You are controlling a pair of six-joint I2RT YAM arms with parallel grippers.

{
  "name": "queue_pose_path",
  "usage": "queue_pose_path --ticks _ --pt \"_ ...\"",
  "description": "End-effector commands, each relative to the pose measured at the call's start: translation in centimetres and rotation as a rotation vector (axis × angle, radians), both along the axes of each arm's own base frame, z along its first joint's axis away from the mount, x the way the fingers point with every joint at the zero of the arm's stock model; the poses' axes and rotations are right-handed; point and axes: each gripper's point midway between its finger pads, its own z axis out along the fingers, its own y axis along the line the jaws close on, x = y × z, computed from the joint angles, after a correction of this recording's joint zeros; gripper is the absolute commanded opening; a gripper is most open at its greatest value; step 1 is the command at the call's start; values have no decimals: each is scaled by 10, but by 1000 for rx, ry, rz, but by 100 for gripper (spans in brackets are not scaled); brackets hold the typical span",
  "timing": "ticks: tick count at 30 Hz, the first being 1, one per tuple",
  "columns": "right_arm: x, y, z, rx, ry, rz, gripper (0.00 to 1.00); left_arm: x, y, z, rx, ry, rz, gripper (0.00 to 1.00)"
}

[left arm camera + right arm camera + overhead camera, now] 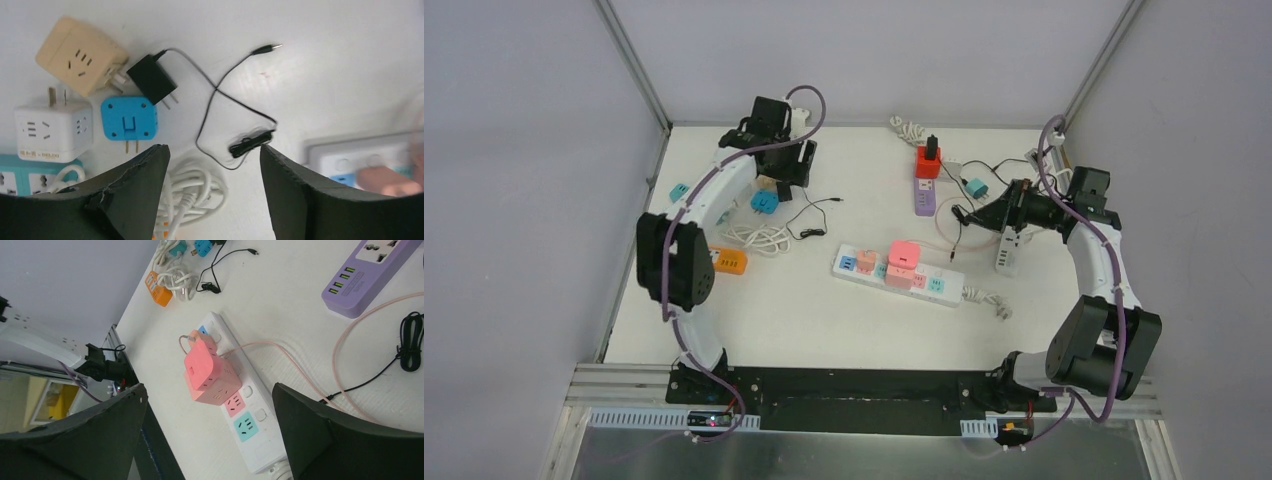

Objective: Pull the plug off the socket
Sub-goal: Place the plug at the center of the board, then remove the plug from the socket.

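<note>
A black plug (150, 79) lies loose on the white table with its two prongs bare. It rests next to a beige cube socket (80, 55), and its thin black cable trails to the right. My left gripper (214, 147) hangs above the table just below them, open with nothing between its fingers; in the top view my left gripper (789, 165) is at the back left. My right gripper (208, 386) stands open and empty, high above the table, behind and to the right of a pink cube (205, 365) plugged into a white power strip (240, 405).
Beside the black plug are a white cube socket (52, 127), a blue adapter (129, 117) and a coiled white cable (195, 190). A purple strip (924, 195) carries a red cube (928, 163) at the back. An orange adapter (729, 262) lies at the left.
</note>
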Motion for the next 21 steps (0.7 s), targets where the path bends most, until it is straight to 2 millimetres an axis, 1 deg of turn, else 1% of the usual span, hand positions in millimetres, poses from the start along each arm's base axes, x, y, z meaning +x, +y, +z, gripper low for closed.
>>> queue_pose_path --ticks 1,3,4,5,6,9,10,11,12,15,16,18,19,21 --pt "-6 4 17 -117 -237 65 100 -15 -49 88 -260 -286 -268 70" --pt "-9 11 16 -135 -278 104 100 -32 -69 103 -342 -383 -432 70" --pt "-13 17 15 -141 -289 137 100 -42 -79 110 -384 -449 -529 72" --pt "-16 24 14 -158 -314 178 100 -53 -88 111 -420 -508 -621 76" --pt "-23 35 11 -187 -320 235 100 -67 -97 113 -458 -571 -735 80" --pt "-46 57 2 -316 -414 470 100 -107 -113 97 -516 -712 -1035 89" --pt "-51 64 0 -347 -443 546 100 -115 -116 91 -535 -732 -1095 89" --pt "-56 69 -2 -367 -448 609 100 -119 -119 90 -555 -753 -1132 90" --pt "-58 73 -4 -380 -457 658 100 -121 -121 89 -583 -737 -1151 90" --pt "-56 85 -17 -377 -424 727 100 -127 -130 79 -655 -644 -1212 89" --pt "-53 89 -23 -376 -384 719 100 -130 -133 75 -668 -625 -1228 89" --pt "-40 96 -37 -366 -282 647 100 -132 -139 70 -677 -616 -1248 90" --pt "-32 99 -43 -362 -250 602 100 -133 -142 69 -681 -614 -1258 90" --pt "-24 102 -52 -349 -180 543 100 -135 -146 67 -692 -598 -1272 90"
